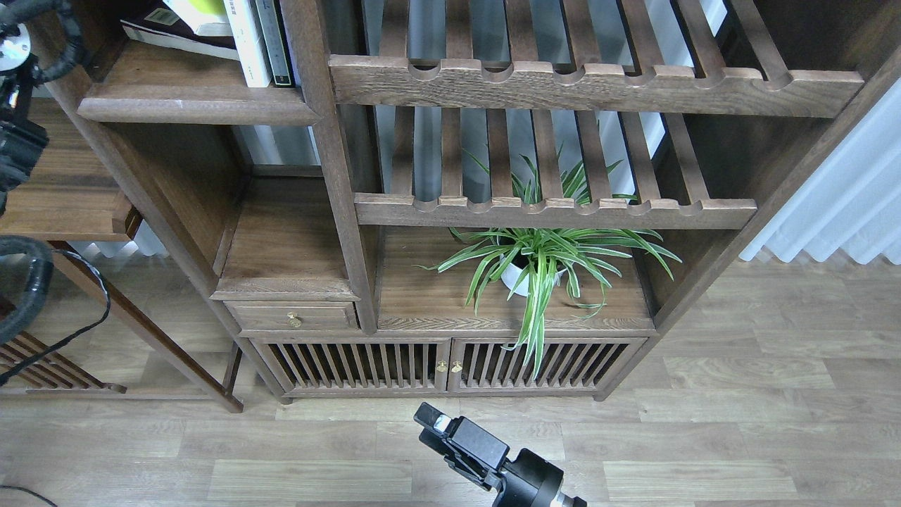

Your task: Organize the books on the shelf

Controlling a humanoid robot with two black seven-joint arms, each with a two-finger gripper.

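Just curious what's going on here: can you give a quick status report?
Right hand low above the floor, holding nothing, open or shut unclear. Left hand not clearly seen. Books lying at the shelf's top-left corner. Plant lower down, not in the way.

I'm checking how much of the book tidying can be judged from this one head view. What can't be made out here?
- Books on the shelf: cut off by the top edge; titles unreadable, count unclear.
- Right pincer: seen side-on and dark, fingers not separable.
- Left pincer: not identifiable; only cables and dark arm parts at the left edge.
- Plant pot: mostly hidden by leaves.
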